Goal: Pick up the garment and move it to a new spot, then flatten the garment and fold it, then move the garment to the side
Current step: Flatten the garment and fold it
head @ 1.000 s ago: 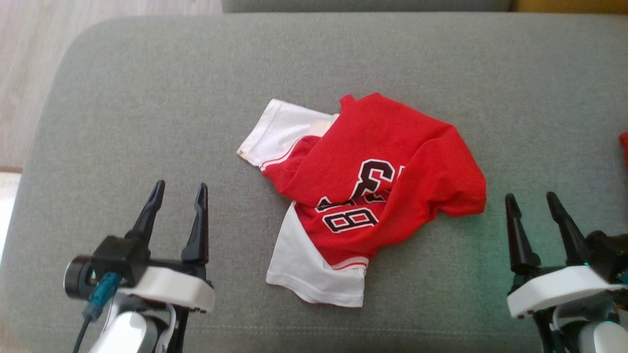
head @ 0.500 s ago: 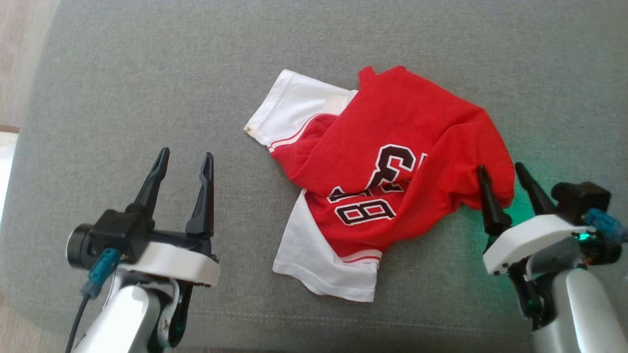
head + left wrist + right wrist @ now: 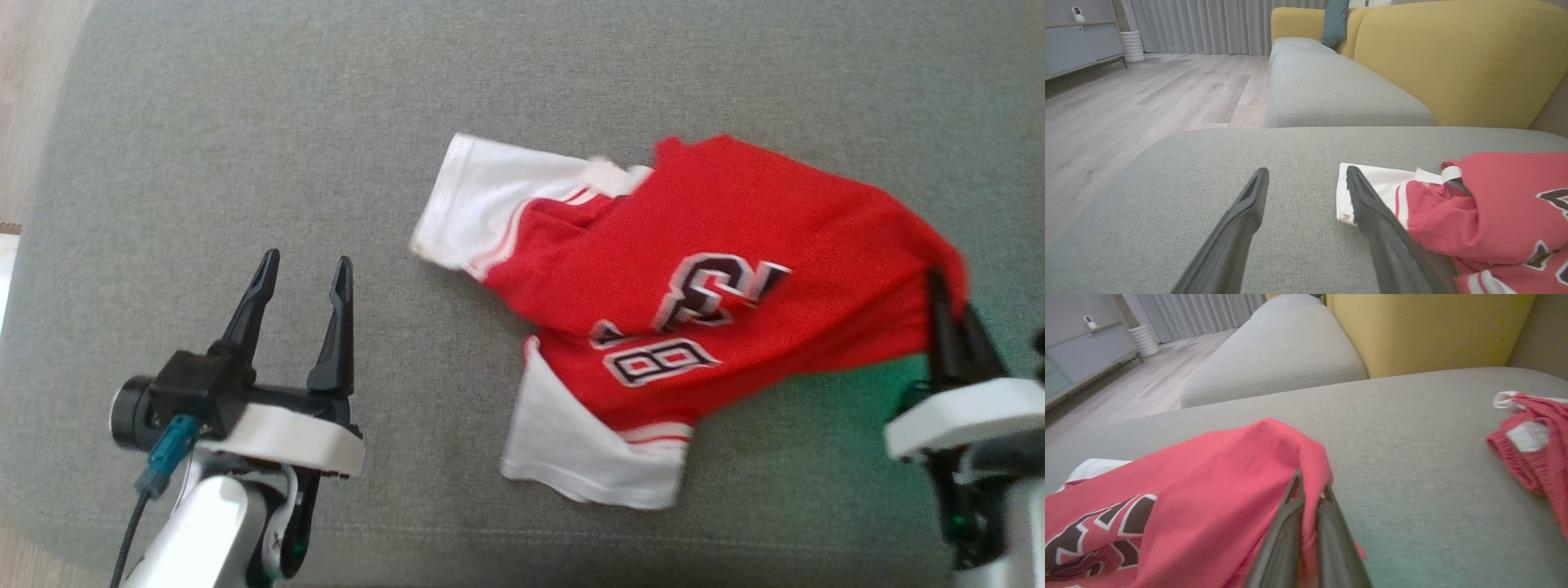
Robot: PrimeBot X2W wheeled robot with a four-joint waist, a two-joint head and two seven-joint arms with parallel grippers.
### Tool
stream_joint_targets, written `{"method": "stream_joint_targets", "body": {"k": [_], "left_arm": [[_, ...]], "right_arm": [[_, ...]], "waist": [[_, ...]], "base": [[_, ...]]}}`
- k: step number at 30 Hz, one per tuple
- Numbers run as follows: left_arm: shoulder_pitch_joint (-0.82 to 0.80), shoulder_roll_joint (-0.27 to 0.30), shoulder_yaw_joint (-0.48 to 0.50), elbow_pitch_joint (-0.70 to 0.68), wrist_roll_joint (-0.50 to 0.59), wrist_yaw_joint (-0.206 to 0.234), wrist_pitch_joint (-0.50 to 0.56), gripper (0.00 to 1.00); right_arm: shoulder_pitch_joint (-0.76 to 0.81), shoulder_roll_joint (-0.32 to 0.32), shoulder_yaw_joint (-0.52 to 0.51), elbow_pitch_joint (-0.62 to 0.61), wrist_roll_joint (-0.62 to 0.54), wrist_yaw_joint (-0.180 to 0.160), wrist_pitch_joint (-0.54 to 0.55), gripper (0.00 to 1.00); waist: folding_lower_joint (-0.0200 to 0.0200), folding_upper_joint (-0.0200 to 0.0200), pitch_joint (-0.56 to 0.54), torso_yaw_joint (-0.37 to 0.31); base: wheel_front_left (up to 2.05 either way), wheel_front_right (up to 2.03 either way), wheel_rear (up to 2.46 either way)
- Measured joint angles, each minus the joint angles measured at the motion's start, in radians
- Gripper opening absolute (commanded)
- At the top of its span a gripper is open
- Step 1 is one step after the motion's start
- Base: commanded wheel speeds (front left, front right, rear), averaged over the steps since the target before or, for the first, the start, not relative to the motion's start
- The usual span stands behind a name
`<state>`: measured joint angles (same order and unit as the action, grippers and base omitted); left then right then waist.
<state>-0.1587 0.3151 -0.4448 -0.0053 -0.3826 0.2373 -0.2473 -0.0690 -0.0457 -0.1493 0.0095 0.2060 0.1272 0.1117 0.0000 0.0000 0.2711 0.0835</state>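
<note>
Red cloth with white sleeves and black numerals, the shirt (image 3: 718,237) lies crumpled on the grey cushion (image 3: 326,122) in the head view, right of the middle. The right gripper (image 3: 947,302) is pinched closed on the shirt's right-hand fold, near the cushion's right edge, and the cloth there looks raised and drawn taut toward it. The left gripper (image 3: 306,261) hangs near the front left corner, fingers spread wide with nothing between them, well apart from the shirt.

In the left wrist view, the left gripper (image 3: 1306,171) is wide and bare over the cushion (image 3: 1208,163). The shirt (image 3: 1494,204) lies to its right, a white sleeve hem just past one finger.

In the right wrist view, the right gripper (image 3: 1310,490) is narrow, with a ridge of the shirt (image 3: 1208,477) clamped between its fingers and draped over them. Another red cloth (image 3: 1531,453) lies apart, toward the cushion's (image 3: 1412,437) right edge.

The step in hand seems to be the pick-up and move. The grip appears to take only one fold, so the lift should go high enough for the trailing sleeves to clear the cushion rather than drag and roll under. A slow carry would keep the thin knit from slipping out. Setting it down toward the bare middle, away from the other cloth, would leave room to spread it. The left gripper could take the white sleeve to share the load.
</note>
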Motion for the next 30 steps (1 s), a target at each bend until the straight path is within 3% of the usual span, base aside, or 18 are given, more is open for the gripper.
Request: {"method": "stream_joint_targets", "body": {"k": [4,7,11,14,19,21,22,23,30], "left_arm": [[0.0,-0.001,0.0,0.0,0.0,-0.001,-0.001,1.0],[0.0,-0.001,0.0,0.004,0.0,-0.008,-0.001,1.0],[0.0,-0.002,-0.001,0.008,0.0,-0.009,-0.001,1.0],[-0.005,-0.008,-0.004,0.013,-0.001,-0.009,-0.001,1.0],[-0.009,-0.012,-0.008,0.024,-0.008,-0.009,-0.001,1.0],[-0.009,-0.013,-0.008,0.026,-0.008,-0.009,-0.001,1.0],[-0.009,-0.013,-0.008,0.027,-0.008,-0.009,-0.001,1.0],[-0.009,-0.013,-0.008,0.027,-0.008,-0.008,-0.001,1.0],[-0.008,-0.012,-0.008,0.032,-0.008,-0.007,-0.001,1.0]], "right_arm": [[0.02,0.001,-0.066,-0.057,-0.047,0.0,0.022,0.0],[0.0,0.001,-0.047,-0.107,-0.113,0.0,0.036,0.0],[-0.069,0.0,0.081,-0.087,-0.147,0.0,0.075,0.0],[-0.09,0.0,0.238,0.012,-0.127,0.0,0.091,0.0],[-0.07,-0.001,0.339,0.116,-0.07,0.0,0.09,0.0],[-0.054,-0.001,0.367,0.131,-0.059,0.0,0.081,0.45],[-0.045,-0.001,0.38,0.134,-0.056,0.0,0.076,0.78],[-0.036,-0.001,0.394,0.134,-0.056,0.0,0.067,1.0],[0.0,-0.002,0.446,0.062,-0.047,0.0,-0.015,1.0]], "waist": [[0.0,0.0,-0.002,0.004],[0.0,0.0,-0.004,0.009],[0.0,0.0,-0.005,0.018],[0.0,0.0,-0.006,0.031],[0.0,0.0,-0.01,0.046],[0.0,0.0,-0.01,0.048],[0.0,0.0,-0.011,0.047],[0.0,0.0,-0.013,0.045],[0.0,0.0,-0.034,0.032]], "base": [[0.0,0.0,0.0],[0.0,0.0,0.0],[0.0,0.0,0.0],[0.0,0.0,0.0],[0.0,0.0,0.0],[0.0,0.0,0.0],[0.0,0.0,0.0],[0.0,0.0,0.0],[0.0,0.0,0.0]]}}
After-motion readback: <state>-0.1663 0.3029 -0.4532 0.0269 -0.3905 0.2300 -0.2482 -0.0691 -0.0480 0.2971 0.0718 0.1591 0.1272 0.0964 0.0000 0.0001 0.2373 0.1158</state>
